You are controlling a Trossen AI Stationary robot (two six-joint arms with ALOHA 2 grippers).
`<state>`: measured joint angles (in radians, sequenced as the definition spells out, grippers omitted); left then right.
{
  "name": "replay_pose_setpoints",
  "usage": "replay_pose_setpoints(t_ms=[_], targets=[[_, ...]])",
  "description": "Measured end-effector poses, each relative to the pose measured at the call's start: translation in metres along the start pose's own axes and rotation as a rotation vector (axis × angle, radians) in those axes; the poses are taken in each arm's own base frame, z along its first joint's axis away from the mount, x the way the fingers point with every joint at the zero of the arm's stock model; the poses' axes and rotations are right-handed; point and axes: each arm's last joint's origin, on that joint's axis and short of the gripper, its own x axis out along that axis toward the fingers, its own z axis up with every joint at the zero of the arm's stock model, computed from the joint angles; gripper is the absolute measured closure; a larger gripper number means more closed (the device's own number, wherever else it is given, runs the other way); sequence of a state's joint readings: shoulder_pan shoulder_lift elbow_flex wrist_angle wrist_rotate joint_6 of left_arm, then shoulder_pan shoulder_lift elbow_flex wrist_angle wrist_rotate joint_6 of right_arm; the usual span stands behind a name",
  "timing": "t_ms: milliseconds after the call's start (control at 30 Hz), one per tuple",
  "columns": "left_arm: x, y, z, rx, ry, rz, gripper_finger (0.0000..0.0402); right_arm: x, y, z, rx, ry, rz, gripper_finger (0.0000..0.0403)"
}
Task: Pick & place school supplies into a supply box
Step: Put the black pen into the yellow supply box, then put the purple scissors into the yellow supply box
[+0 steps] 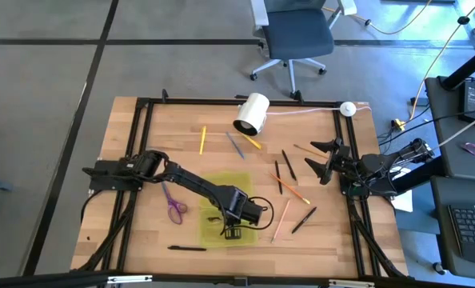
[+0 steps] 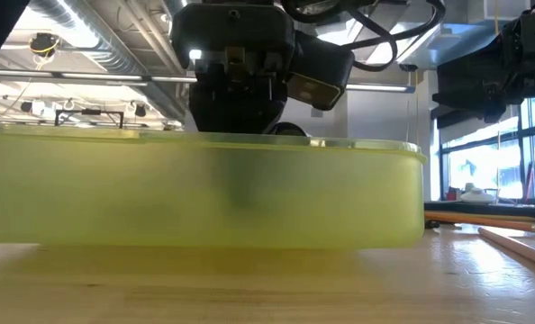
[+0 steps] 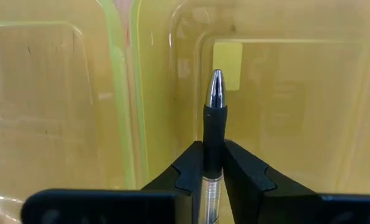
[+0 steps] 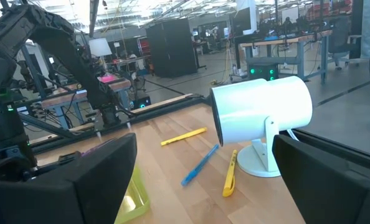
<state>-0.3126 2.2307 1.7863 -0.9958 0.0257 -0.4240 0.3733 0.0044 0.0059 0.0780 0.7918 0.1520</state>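
Observation:
The supply box (image 1: 221, 186) is a shallow translucent yellow-green tray near the table's front middle; it fills the low view (image 2: 204, 189). My left gripper (image 1: 231, 230) reaches down into the box (image 3: 60, 93) and is shut on a black pen with a silver tip (image 3: 214, 118). My right gripper (image 1: 325, 160) waits open at the table's right side, holding nothing (image 4: 203, 180). Loose supplies lie on the wood: purple-handled scissors (image 1: 173, 204), a yellow pen (image 1: 203, 140), a blue pen (image 1: 236, 146), black pens (image 1: 289, 164) and orange pencils (image 1: 289, 186). My left gripper (image 3: 213, 168) pinches the pen's barrel (image 3: 213, 158) between its two fingers, where the black part meets a silvery section. The fingers come from above, pointing down into the box. The silver tip (image 3: 216, 84) sticks out over the box's floor; whether the pen touches it I cannot tell.
A white cylinder with a cable (image 1: 252, 114) stands at the table's far edge, also seen in the right wrist view (image 4: 263, 115). A black pen (image 1: 187, 248) lies near the front edge. A black frame (image 1: 221, 102) runs along the table's sides. An office chair (image 1: 297, 36) stands beyond.

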Motion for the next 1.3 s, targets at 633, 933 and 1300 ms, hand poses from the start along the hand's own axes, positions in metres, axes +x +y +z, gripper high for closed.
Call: replay_pose_setpoints(t_ms=[633,933,1300], targets=[[-0.078,-0.004,-0.009,0.218,-0.098,-0.077,0.026,0.0,0.0,0.0,0.0,0.0,0.0,0.0027],[-0.148,0.002,-0.078,0.364,0.003,0.193,0.026,0.0,0.0,0.0,0.0,-0.001,-0.001,0.0027],[-0.129,0.003,-0.163,0.627,-0.052,0.129,0.0261,0.0,0.0,0.0,0.022,-0.001,-0.004,0.0027]])
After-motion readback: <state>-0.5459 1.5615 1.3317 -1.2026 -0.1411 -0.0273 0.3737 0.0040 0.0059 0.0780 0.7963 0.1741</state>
